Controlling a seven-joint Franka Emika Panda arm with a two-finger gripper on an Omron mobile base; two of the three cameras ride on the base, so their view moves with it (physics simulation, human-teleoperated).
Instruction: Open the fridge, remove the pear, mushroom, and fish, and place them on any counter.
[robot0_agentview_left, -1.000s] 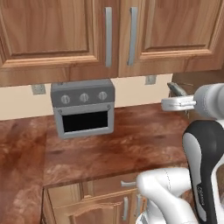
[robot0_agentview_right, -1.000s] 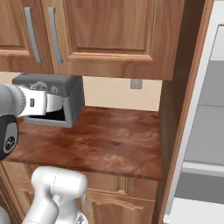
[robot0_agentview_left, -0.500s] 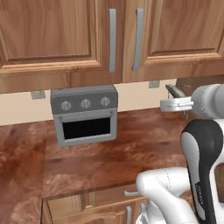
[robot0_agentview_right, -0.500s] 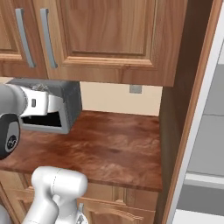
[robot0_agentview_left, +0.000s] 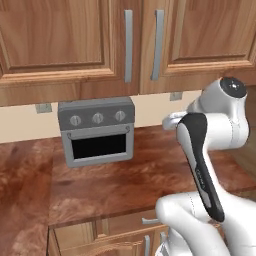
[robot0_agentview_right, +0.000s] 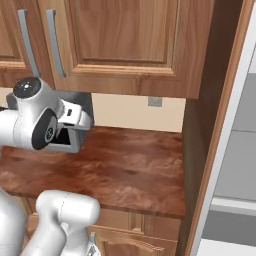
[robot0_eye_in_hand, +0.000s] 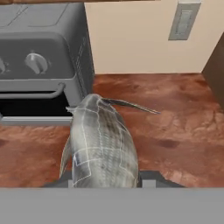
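Reddish-brown counter (robot0_agentview_left: 125, 185) runs under the wooden wall cabinets (robot0_agentview_right: 125, 45), with a small grey toaster oven (robot0_agentview_left: 97, 131) standing on it against the cream wall. Off to the right is the fridge (robot0_agentview_right: 235, 165) (just its pale edge from where I stand). From the hand view, the gripper (robot0_eye_in_hand: 105, 181) has its fingers closed around the silvery fish (robot0_eye_in_hand: 100, 144), held above the counter just beside the oven's front corner, apart from the surface.
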